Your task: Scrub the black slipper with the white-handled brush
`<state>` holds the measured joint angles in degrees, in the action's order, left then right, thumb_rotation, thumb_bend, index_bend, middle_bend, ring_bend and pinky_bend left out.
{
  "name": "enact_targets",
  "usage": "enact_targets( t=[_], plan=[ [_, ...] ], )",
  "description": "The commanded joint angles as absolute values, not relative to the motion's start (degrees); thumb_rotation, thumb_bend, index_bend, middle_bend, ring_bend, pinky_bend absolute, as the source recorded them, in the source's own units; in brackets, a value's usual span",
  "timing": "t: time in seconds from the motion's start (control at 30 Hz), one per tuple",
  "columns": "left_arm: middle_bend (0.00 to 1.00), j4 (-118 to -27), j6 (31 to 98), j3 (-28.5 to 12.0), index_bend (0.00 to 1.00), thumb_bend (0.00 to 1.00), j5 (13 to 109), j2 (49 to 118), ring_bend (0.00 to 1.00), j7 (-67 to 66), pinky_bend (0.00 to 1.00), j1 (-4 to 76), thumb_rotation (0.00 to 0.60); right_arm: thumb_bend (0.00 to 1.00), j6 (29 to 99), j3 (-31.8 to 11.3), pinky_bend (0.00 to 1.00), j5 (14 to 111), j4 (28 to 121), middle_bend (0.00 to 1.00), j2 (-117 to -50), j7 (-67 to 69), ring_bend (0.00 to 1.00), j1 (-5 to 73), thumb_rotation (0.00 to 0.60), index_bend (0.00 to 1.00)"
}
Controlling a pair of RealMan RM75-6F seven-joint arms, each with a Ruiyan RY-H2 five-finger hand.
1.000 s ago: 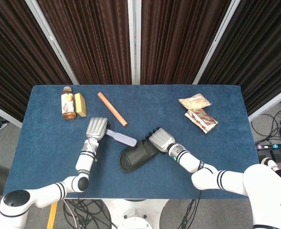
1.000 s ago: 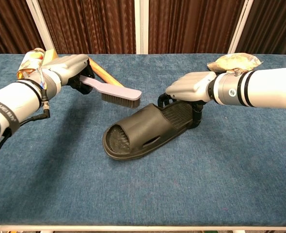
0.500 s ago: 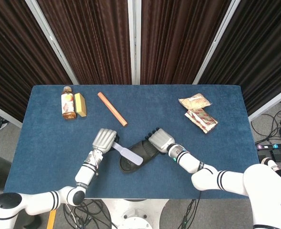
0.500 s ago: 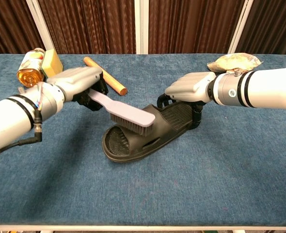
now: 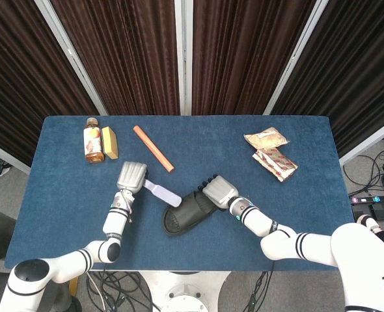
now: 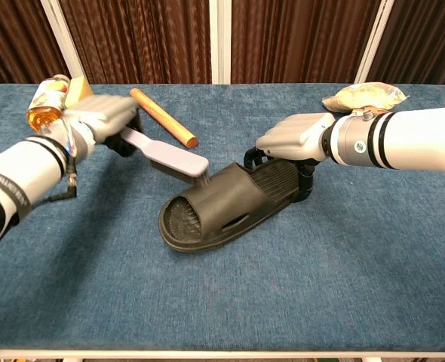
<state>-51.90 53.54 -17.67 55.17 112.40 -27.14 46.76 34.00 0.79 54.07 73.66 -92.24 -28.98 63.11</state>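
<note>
Now the brush (image 6: pixel 166 156) has been drawn back toward the robot's left: half a second ago its bristle head lay across the strap of the slipper (image 6: pixel 226 204), and at present the head sits at the left edge of the strap, its tip apparently just touching or just off the rubber; the frames do not settle which. The left hand (image 6: pixel 102 119) grips the white handle with fingers wrapped around it, and the brush slopes down from the hand toward the slipper. In the head view the left hand (image 5: pixel 131 175) lies up and to the left of the slipper (image 5: pixel 189 211), with the brush (image 5: pixel 162 192) bridging the gap between them. The right hand (image 6: pixel 294 139) holds the heel end of the slipper, fingers curled down over the rim, and has not shifted across the three samples; the slipper rests sole-down near the middle of the blue worktop (image 6: pixel 343 271), unchanged in position. The out-and-back travel of the brush reads as one scrubbing stroke completed, so scrubbing appears to be under way, with the left hand placed to begin another pass across the strap.
</note>
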Motion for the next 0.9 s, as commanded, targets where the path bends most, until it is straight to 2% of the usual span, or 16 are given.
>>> enact_targets(
  t=[0.03,0.13,0.2,0.33,0.4,0.5,0.73,0.8,0.9],
  plan=[
    [1.0,-52.9,53.0,-19.4,1.0,0.71,53.7,111.0,1.0,-24.7,1.0,46.1,0.6,0.21,34.1,0.8,0.23,54.0,73.8,0.41,-92.1,-28.9,0.24,63.1,0.6,0.39],
    [1.0,-59.1,53.2,-20.4,1.0,0.7,53.4,107.4,1.0,-19.6,1.0,43.5,0.6,0.21,34.4,0.6,0.23,54.1,74.1,0.4,-91.8,-28.5,0.24,62.8,0.6,0.39],
    [1.0,-64.6,53.7,-20.2,1.0,0.7,54.1,104.1,1.0,-16.4,1.0,41.2,0.6,0.21,34.4,0.5,0.23,54.2,74.4,0.37,-91.5,-28.1,0.22,62.7,0.6,0.35],
    [1.0,-71.0,57.3,-18.0,1.0,0.7,58.1,99.9,1.0,-12.6,1.0,37.6,0.6,0.16,34.8,-0.3,0.18,54.4,75.8,0.2,-90.5,-26.8,0.09,62.4,0.6,0.05],
    [1.0,-71.9,59.4,-17.0,1.0,0.7,59.9,99.2,1.0,-11.1,1.0,36.1,0.6,0.1,35.0,-1.0,0.12,54.6,77.5,0.11,-89.2,-25.5,0.03,62.2,0.6,0.0],
    [1.0,-71.3,60.4,-15.5,1.0,0.7,61.1,99.2,1.0,-9.4,1.0,34.7,0.6,0.05,35.8,-2.2,0.04,55.3,80.3,0.01,-86.5,-23.8,0.0,61.7,0.6,0.0],
    [1.0,-64.0,59.9,-13.1,1.0,0.7,61.8,101.9,0.98,-8.0,1.0,33.6,0.6,0.05,40.4,-4.8,0.02,57.1,88.5,0.0,-76.1,-19.8,0.0,59.0,0.6,0.0],
    [1.0,-62.6,60.2,-12.5,0.99,0.68,62.6,102.3,0.92,-7.8,1.0,33.4,0.6,0.05,42.0,-4.9,0.02,57.8,91.0,0.0,-72.7,-18.5,0.0,57.4,0.6,0.0],
    [0.93,-61.8,61.5,-12.1,0.89,0.66,64.1,102.5,0.78,-7.4,1.0,33.0,0.576,0.05,44.2,-5.1,0.02,59.2,93.5,0.0,-68.6,-16.3,0.0,55.1,0.6,0.0]
  ],
)
